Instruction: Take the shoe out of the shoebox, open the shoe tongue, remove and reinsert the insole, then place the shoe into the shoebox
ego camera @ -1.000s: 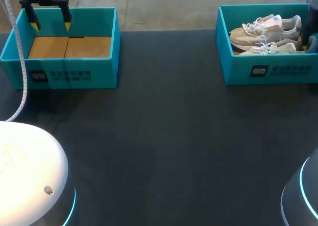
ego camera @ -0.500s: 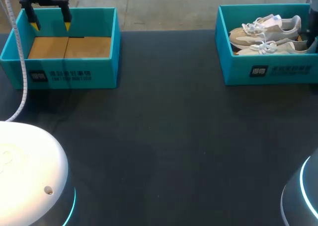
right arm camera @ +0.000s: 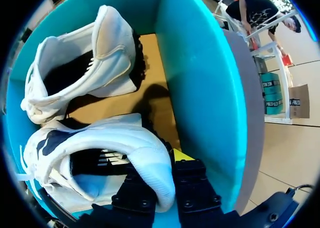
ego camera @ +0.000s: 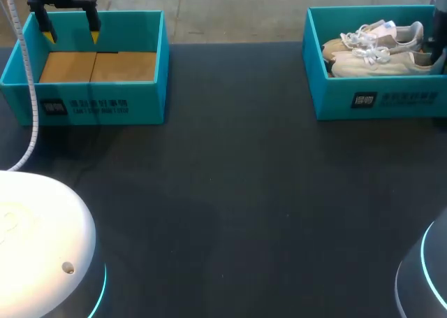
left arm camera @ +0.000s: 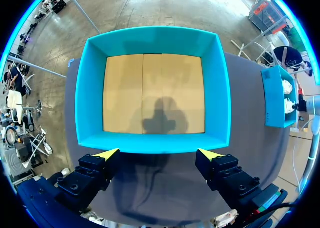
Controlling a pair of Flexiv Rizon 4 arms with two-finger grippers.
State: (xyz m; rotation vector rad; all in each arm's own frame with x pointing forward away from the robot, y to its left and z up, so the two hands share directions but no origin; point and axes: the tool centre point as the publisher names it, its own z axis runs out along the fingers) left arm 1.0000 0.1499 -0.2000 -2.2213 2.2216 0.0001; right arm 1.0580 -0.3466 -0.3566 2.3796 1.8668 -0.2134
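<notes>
My left gripper point(ego camera: 70, 31) hangs above the near side of an open teal cardboard box with a brown cardboard floor point(ego camera: 98, 103), at the far left of the dark matte table point(ego camera: 230, 192). Its jaws stand wide apart with nothing between them.

My right gripper point(right arm camera: 161, 168) is down inside the teal cardboard shoebox point(ego camera: 377, 101) at the table's far right, close to the box's right end wall. Its jaws are narrow and clamped on the padded heel collar of the cream and beige lace-up sneaker point(ego camera: 380, 63). One finger is inside the shoe's opening and the other is behind the heel, where a yellow tip shows.

That sneaker sits along the front wall of the shoebox with its toe pointing left, and its upper shows above the front rim. A second matching cream and beige sneaker point(ego camera: 374, 33) lies behind it along the far wall. In the right wrist view a strip of brown floor shows between the two heels.
</notes>
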